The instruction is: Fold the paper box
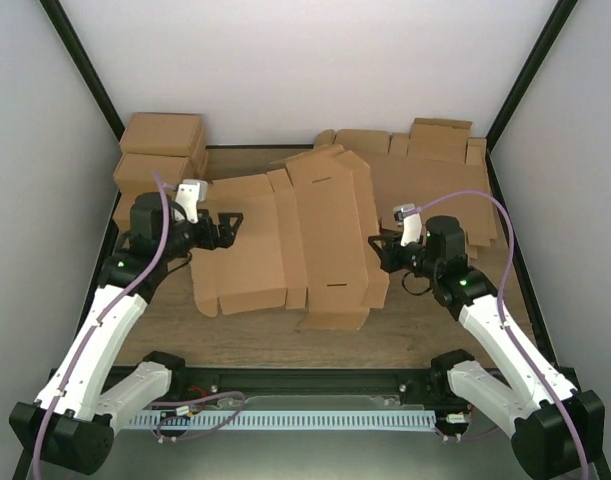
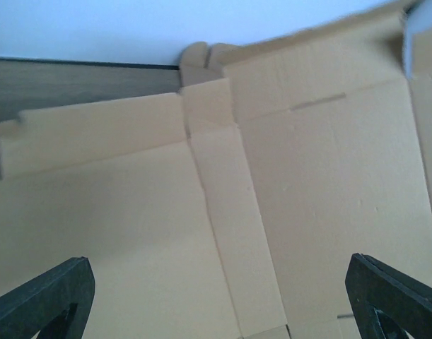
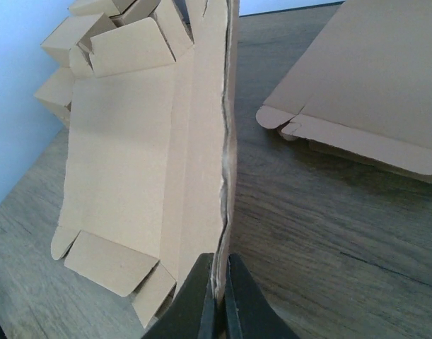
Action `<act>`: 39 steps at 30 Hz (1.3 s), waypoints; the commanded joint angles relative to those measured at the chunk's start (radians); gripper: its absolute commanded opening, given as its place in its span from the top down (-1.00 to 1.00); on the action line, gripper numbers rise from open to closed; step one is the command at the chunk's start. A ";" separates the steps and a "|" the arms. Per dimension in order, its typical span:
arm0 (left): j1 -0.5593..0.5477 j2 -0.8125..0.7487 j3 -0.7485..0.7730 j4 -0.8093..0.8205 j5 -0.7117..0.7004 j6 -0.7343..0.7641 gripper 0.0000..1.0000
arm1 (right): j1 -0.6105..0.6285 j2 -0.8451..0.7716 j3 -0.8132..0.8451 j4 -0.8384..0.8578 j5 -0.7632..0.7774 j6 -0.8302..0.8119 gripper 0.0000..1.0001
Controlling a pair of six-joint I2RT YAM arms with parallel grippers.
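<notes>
Across the middle of the wooden table [image 1: 165,330], lying mostly flat: the paper box [image 1: 305,235], 1 brown cut-out sheet with creased panels, flaps and tabs. At its right edge, the right gripper [image 1: 387,250], pressed together and pinching that edge, the thin cardboard caught between 2 black fingers [image 3: 194,307]. Held this way, most likely, to raise the right side panel along its crease; from the right wrist view, that panel standing nearly upright, a little wavy along its rim. Over the box's left panel, the left gripper [image 1: 225,228], spread wide and gripping nothing, probably placed to press that half down or to take the next flap; not touching the cardboard. Toward the far right, close beside the box, a stack of flat cardboard sheets [image 1: 435,170], with a strip of bare table between stack and raised panel near the pinch. At the far left corner, a pile of folded boxes [image 1: 163,150]. Crowded on both far sides, so little room for swinging flaps outward; some risk of the raised panel or the right arm catching the stack.
</notes>
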 commanded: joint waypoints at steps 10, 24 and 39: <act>-0.138 0.252 0.149 0.092 -0.271 0.501 -1.00 | 0.007 -0.008 0.022 0.005 -0.048 -0.033 0.99; -0.047 0.549 0.324 -0.094 -0.038 0.865 -1.00 | 0.009 -0.029 0.037 -0.034 -0.073 -0.041 0.99; 0.021 0.753 0.469 -0.180 0.078 0.978 -0.75 | 0.007 -0.088 0.025 -0.076 -0.067 -0.038 0.99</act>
